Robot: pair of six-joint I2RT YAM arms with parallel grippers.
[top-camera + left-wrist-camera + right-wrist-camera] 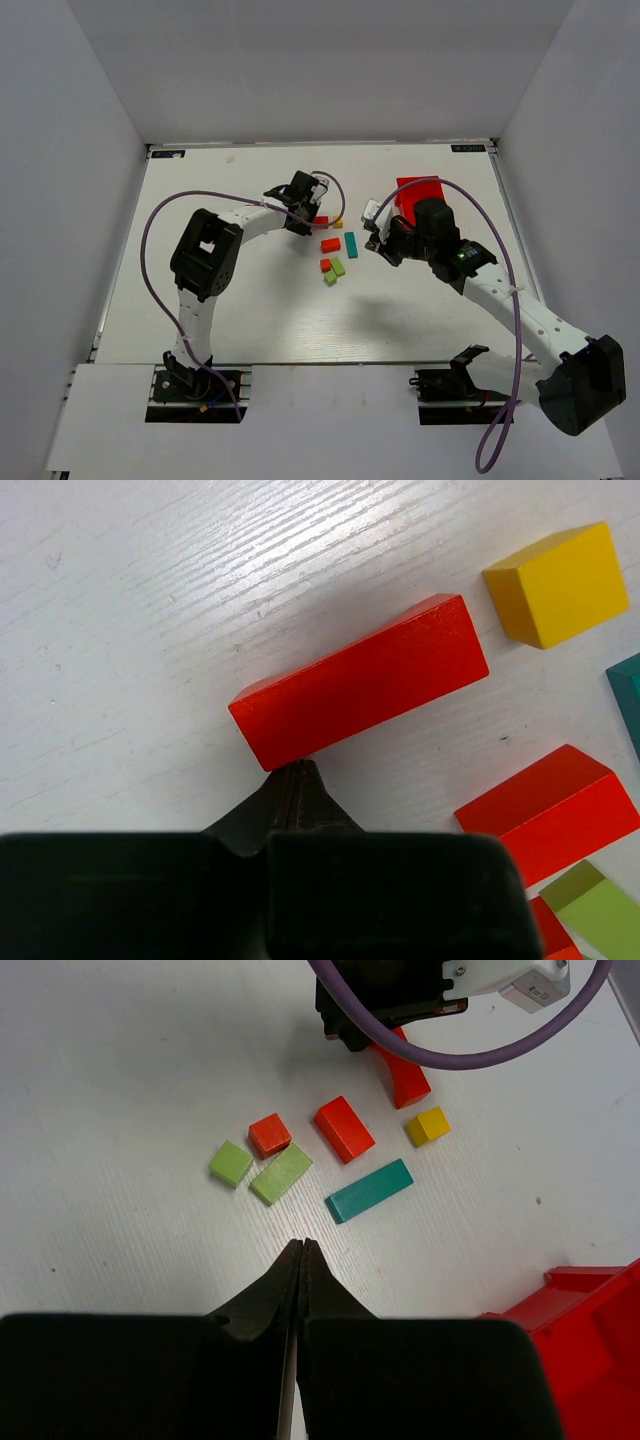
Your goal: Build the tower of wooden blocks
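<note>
White tabletop [230, 300], closed left claw [297, 768] at red bar [360, 680], closed right claw [300, 1250] apart

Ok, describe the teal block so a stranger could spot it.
Find the red bin toward the far right of the table. Loose blocks lie just left of it; the teal block is on their bin side. It's the only teal piece, a long flat bar.

No legible text, small corner stickers [170, 153] on the table [250, 320] unreadable

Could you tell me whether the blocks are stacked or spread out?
Spread out: the blocks lie flat on the table, none atop another.
</note>
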